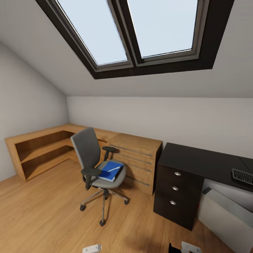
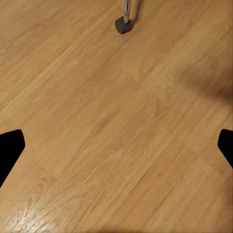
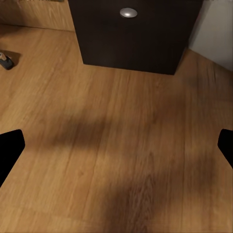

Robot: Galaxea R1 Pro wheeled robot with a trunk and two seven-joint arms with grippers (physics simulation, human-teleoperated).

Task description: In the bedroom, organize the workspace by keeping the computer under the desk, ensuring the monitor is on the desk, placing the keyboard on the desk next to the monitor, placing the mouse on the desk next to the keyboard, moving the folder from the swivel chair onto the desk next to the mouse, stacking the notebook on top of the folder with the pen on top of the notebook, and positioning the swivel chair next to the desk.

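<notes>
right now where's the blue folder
In the head view, the folder lies on the swivel chair seat, left of the desk, with the pen on it.

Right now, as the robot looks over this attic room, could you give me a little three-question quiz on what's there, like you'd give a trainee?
1. True or false: the blue folder lies on the seat of the swivel chair.
2. What rests on top of the folder? A) a slim white pen B) a mouse C) a mug
3. How many round silver knobs show on the drawer unit of the black desk?

Key:
1. True.
2. A.
3. Three, one above another. The keyboard sits on the desk at the head view's right edge.
</notes>
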